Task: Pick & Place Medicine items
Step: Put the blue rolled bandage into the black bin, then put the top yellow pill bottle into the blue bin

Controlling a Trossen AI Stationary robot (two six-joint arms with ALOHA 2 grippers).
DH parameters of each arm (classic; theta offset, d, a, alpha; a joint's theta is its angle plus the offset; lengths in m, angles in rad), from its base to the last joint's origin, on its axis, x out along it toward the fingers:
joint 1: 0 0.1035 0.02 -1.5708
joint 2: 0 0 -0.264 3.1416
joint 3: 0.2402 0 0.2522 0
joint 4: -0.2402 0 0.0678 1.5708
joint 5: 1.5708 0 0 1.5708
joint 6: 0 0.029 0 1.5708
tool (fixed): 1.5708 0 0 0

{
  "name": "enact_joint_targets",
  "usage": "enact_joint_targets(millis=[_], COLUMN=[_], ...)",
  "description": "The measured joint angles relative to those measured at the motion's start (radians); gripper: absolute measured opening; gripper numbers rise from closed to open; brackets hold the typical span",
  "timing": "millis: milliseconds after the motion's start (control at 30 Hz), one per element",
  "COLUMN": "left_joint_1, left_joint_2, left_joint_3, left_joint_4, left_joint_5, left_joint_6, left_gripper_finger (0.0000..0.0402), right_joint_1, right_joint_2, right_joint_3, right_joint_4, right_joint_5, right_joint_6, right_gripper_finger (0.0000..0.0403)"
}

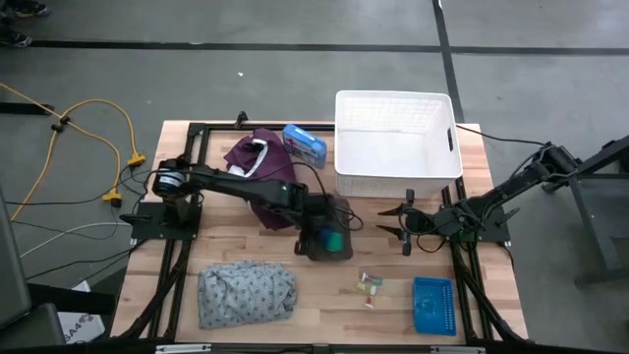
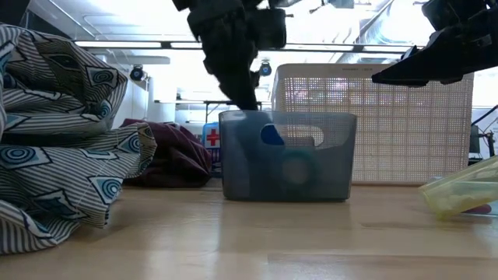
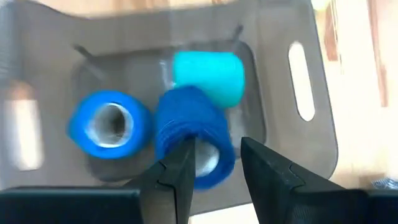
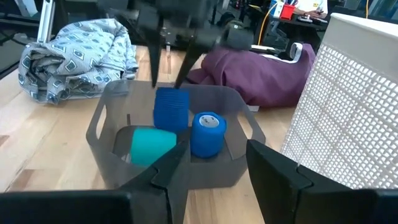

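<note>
Left pincer (image 3: 214, 165) has let go of dark blue roll (image 3: 189, 127) over grey bin (image 4: 109, 146), for drop-in; right pincer (image 4: 214, 158) spread, waiting right.

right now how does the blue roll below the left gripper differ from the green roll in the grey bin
The blue roll is dark blue and released, below the open fingers of the left gripper; the green roll is teal and loose. The blue roll sits raised above the bin floor; the green roll lies on its side on it. Both are small rolls inside the bin.
</note>
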Motion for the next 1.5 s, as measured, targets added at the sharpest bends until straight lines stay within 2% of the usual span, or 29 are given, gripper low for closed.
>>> enact_joint_targets(millis=[100, 733, 900, 1033, 1300, 1500], left_joint_1=[-0.005, -0.016, -0.021, -0.051, -0.099, -0.102], left_joint_2=[-0.024, -0.048, -0.096, -0.200, -0.464, -0.619], left_joint_3=[0.000, 0.000, -0.012, -0.125, -0.454, -0.607], left_joint_4=[-0.004, -0.038, -0.136, -0.072, 0.132, 0.195], left_joint_5=[-0.031, -0.039, -0.059, -0.094, -0.192, -0.210], left_joint_6=[0.001, 0.005, -0.051, -0.073, -0.174, -0.193], left_gripper_finger=[0.0123, 0.0123, 0.0123, 0.0123, 0.0123, 0.0123], right_joint_1=[0.000, 0.000, 0.000, 0.000, 0.000, 0.000], right_joint_2=[0.000, 0.000, 0.000, 0.000, 0.000, 0.000], right_joint_3=[0.000, 0.000, 0.000, 0.000, 0.000, 0.000], right_joint_4=[0.001, 0.002, 0.001, 0.002, 0.002, 0.001], right_joint_5=[0.000, 0.000, 0.000, 0.000, 0.000, 0.000], right_joint_6=[0.000, 0.000, 0.000, 0.000, 0.000, 0.000], right_gripper_finger=[0.0146, 0.0146, 0.0146, 0.0146, 0.0146, 0.0146])
